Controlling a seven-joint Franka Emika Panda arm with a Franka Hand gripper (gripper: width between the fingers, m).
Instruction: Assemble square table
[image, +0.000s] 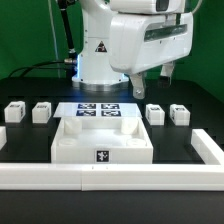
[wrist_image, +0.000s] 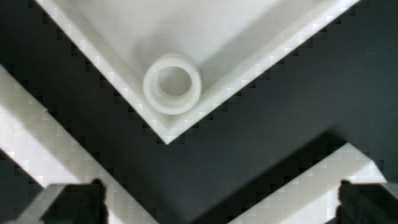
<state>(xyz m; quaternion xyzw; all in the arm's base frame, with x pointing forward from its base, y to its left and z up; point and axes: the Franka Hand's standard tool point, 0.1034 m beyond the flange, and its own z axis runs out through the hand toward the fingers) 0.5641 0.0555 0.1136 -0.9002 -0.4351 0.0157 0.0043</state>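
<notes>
The square table's white slab (image: 100, 140) lies flat in the middle of the black table, with a marker tag on its near side. Two stubby white legs (image: 15, 111) (image: 42, 111) stand at the exterior view's left, and two more (image: 154, 114) (image: 179, 114) at its right. My gripper (image: 153, 82) hangs open and empty above the table by the slab's near right corner, well clear of it. In the wrist view a slab corner with its round hole (wrist_image: 173, 82) lies below the open gripper (wrist_image: 217, 205). Both dark fingertips (wrist_image: 68, 205) show with nothing between them.
The marker board (image: 98, 110) lies flat behind the slab. The long white L-shaped rail (image: 110, 178) runs along the front and up the right side. White bands (wrist_image: 338, 170) cross the wrist view past the slab corner. The arm's base (image: 95, 60) stands at the back.
</notes>
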